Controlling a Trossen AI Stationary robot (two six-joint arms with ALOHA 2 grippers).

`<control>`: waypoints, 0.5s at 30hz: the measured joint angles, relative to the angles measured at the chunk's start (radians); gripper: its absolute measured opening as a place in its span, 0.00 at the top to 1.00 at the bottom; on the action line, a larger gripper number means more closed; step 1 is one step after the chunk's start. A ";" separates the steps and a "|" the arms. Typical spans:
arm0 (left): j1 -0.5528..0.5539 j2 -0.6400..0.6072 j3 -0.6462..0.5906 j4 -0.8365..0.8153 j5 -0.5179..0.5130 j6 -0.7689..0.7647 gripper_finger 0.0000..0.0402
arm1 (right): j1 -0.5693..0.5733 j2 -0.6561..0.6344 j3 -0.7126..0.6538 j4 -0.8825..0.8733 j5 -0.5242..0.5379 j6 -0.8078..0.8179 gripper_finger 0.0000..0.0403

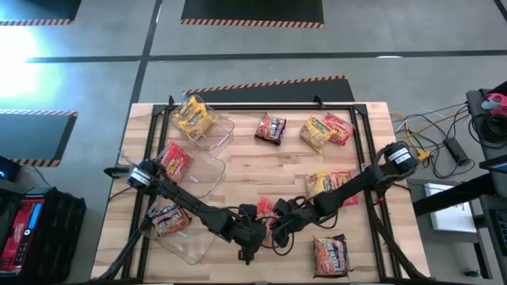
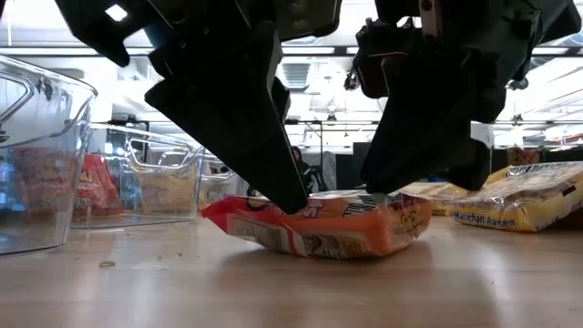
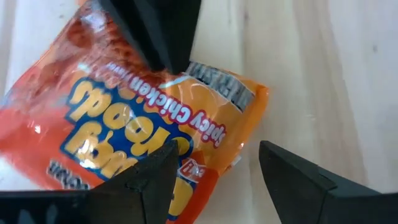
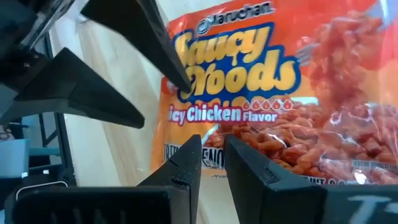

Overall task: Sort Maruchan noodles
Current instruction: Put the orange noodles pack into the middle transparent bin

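Two tools meet over one orange packet point(image 2: 319, 223) of Maruchan noodles lying flat on the desk point(image 1: 238, 166), near its front edge and roughly midway along it. The left tool point(image 3: 214, 171) stands with fingers set wide: one fingertip point(image 3: 152, 177) rests on the packet's printed face, the other sits over bare wood just beside the packet's edge. The right tool point(image 4: 212, 155) has its fingers drawn narrow, a small gap between them, tips at the packet's edge; whether the film is pinched cannot be told. In the low view both tools bear down on the packet from above.

Three clear bins point(image 1: 207, 131) line the desk's left side, each with packets inside. Other packets lie loose: a dark one point(image 1: 271, 128) and a yellow and red pair point(image 1: 325, 131) toward the back, another point(image 1: 329, 184) under the right arm, and a dark one point(image 1: 331, 255) at the front right.
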 joint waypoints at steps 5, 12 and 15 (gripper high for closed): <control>0.002 -0.047 -0.004 -0.039 -0.035 -0.016 0.48 | 0.002 0.000 0.000 -0.019 0.001 0.002 0.84; 0.002 -0.120 -0.003 -0.106 -0.144 -0.029 0.48 | 0.021 0.003 0.000 -0.045 0.040 0.008 0.84; 0.009 -0.128 -0.002 -0.106 -0.175 -0.037 0.48 | 0.036 0.004 0.000 -0.047 0.064 0.011 0.84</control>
